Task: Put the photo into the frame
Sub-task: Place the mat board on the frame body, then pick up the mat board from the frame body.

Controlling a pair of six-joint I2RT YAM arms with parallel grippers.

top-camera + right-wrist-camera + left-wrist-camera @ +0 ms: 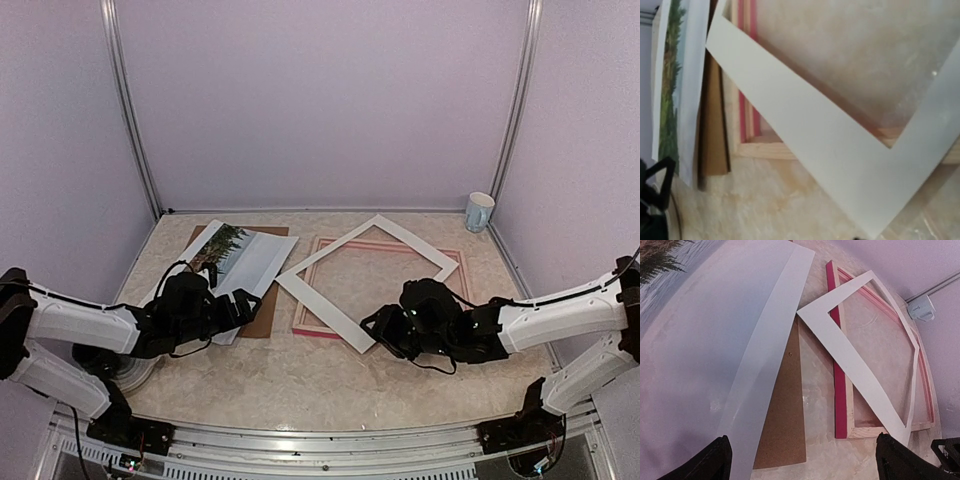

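Photo lies beside frame, not yet inserted; left gripper spread, empty; right gripper state untellable.

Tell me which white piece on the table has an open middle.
The white mat border, lying askew across the pink-red frame. The white sheets on the left are solid and carry the photo.

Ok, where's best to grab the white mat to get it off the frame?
Take the white mat at its near corner, coming from the near side with the right gripper. It lies skewed on the frame, and that corner juts past the frame's near rail, so it seems raised off the table, probably leaving room for a finger underneath.
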